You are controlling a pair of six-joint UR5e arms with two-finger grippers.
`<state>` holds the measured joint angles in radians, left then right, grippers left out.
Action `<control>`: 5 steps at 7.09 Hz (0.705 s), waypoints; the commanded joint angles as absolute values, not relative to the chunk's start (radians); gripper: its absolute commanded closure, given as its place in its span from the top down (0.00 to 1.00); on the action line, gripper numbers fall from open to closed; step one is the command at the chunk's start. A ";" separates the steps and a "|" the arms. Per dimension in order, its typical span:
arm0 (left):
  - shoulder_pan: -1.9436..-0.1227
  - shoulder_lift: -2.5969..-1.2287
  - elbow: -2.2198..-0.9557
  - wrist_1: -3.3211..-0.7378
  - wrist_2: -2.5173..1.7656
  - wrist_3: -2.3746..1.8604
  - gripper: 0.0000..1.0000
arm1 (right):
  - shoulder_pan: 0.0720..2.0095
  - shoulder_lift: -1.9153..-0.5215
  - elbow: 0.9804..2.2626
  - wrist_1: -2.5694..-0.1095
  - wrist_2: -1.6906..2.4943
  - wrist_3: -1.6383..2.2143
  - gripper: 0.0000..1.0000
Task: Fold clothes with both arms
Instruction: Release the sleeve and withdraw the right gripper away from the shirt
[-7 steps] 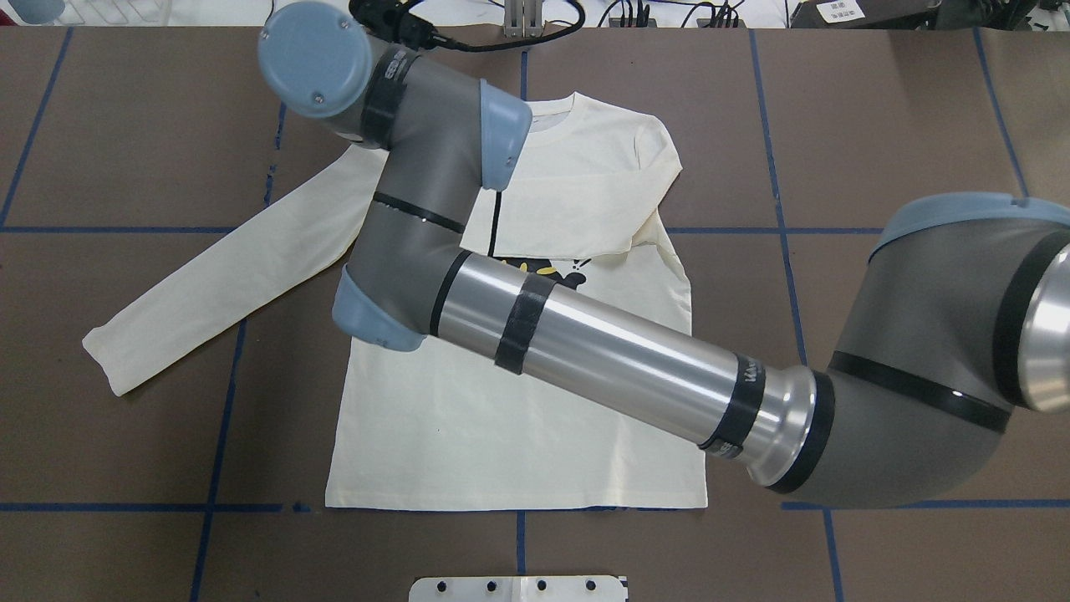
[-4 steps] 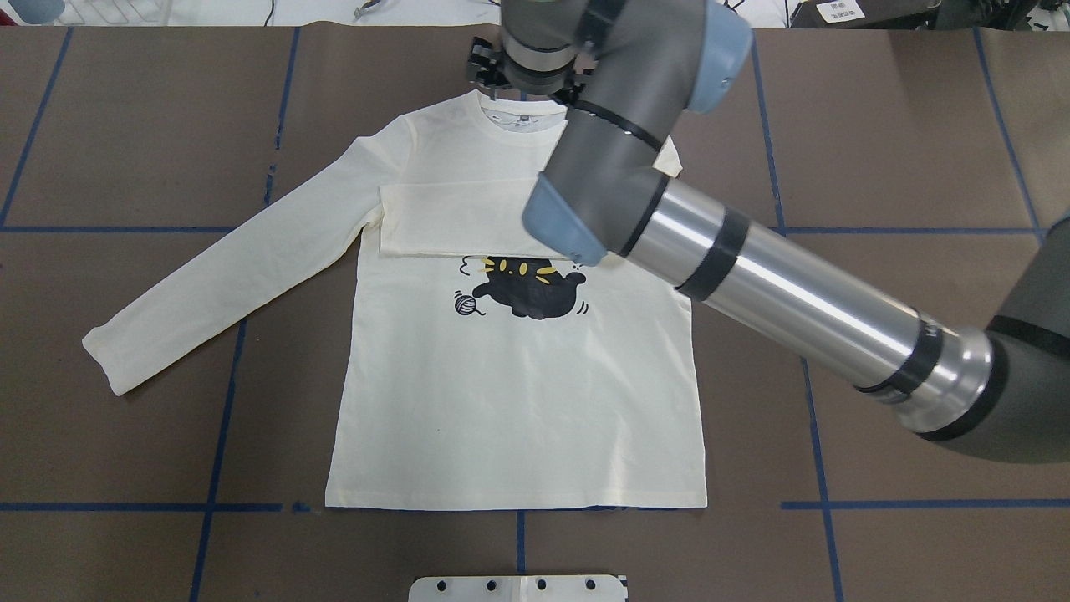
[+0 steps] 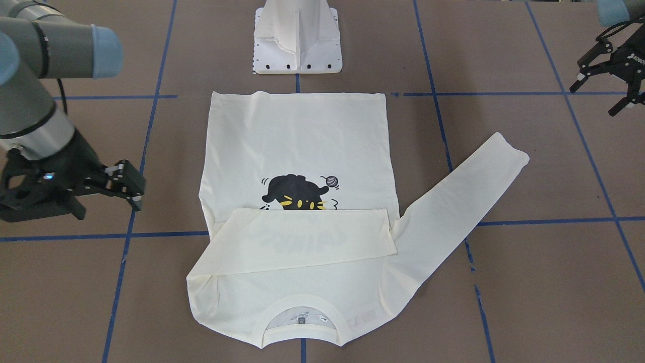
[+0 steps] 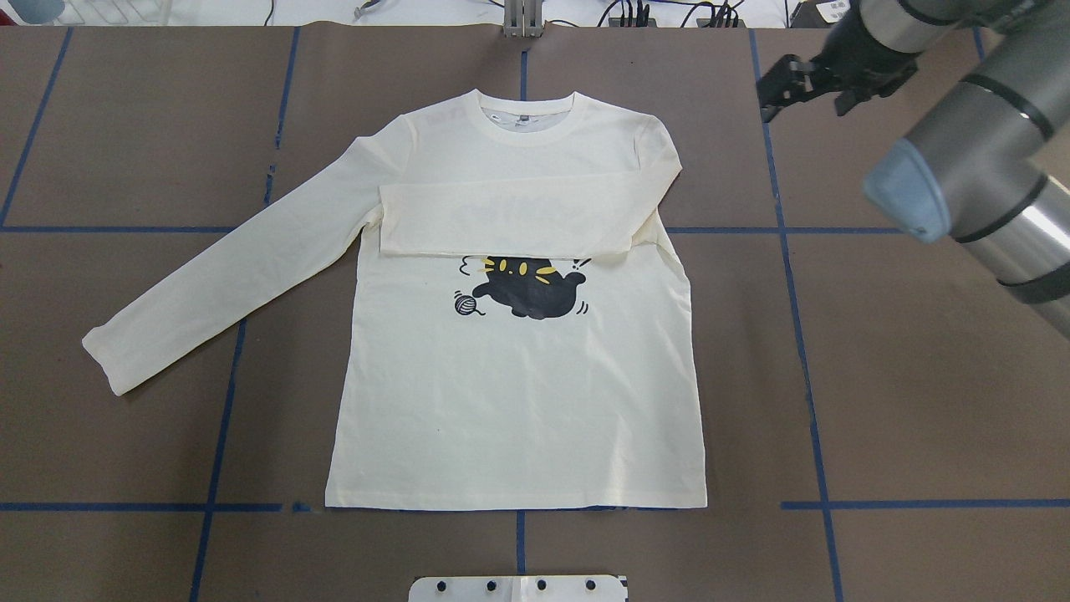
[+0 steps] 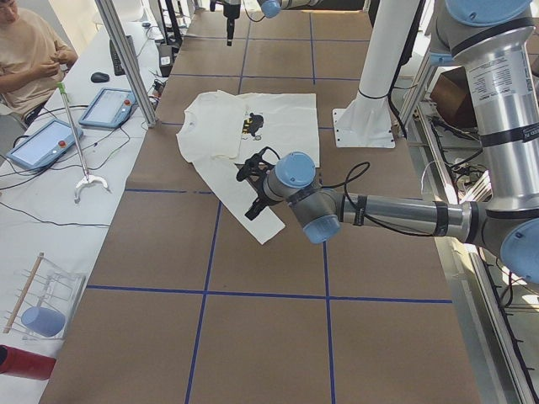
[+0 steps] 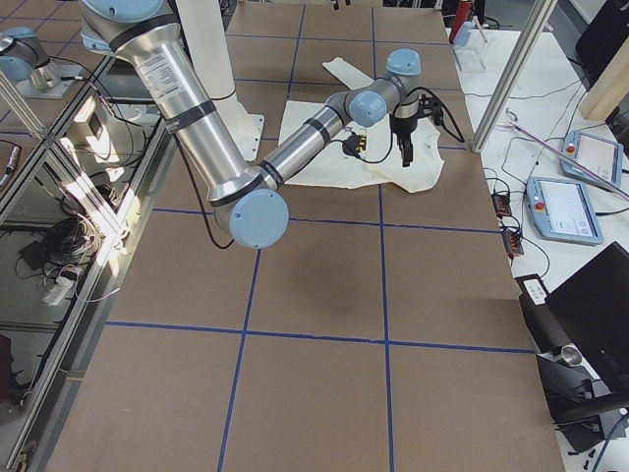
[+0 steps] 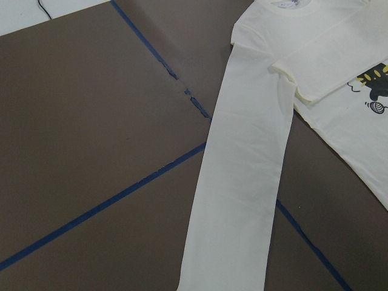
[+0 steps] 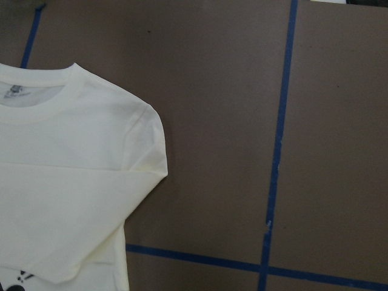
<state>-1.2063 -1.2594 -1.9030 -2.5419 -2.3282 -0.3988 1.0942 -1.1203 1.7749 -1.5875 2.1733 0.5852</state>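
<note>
A cream-white long-sleeved shirt (image 4: 518,401) is laid flat and print-side up in the middle of a brown table (image 4: 878,376) that is marked with blue tape lines (image 4: 802,334). Its collar (image 4: 525,117) is turned away from the robot, and its hem is placed near the white pedestal base (image 3: 297,35). The sleeve on the robot's right (image 4: 501,219) is folded straight across the chest, so that the lettering is covered and only faintly seen through the cloth. Just below it a black cat (image 4: 531,288) and a small yarn ball (image 4: 468,304) are shown. The other sleeve (image 4: 226,284) is stretched out at a slant towards the robot's left, flat on the table. The right gripper (image 4: 804,84) is held above bare table beyond the shirt's folded shoulder, well apart from the cloth; its fingers are spread and nothing is held between them. The left gripper (image 3: 592,101) is held out past the cuff of the stretched sleeve, also with its fingers spread and nothing gripped. The shirt is touched by neither gripper.
</note>
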 commanded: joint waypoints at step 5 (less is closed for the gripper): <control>-0.620 -1.216 -1.823 -2.588 -1.736 -0.684 1.00 | 1.390 -1.615 1.962 -1.572 2.324 0.057 1.00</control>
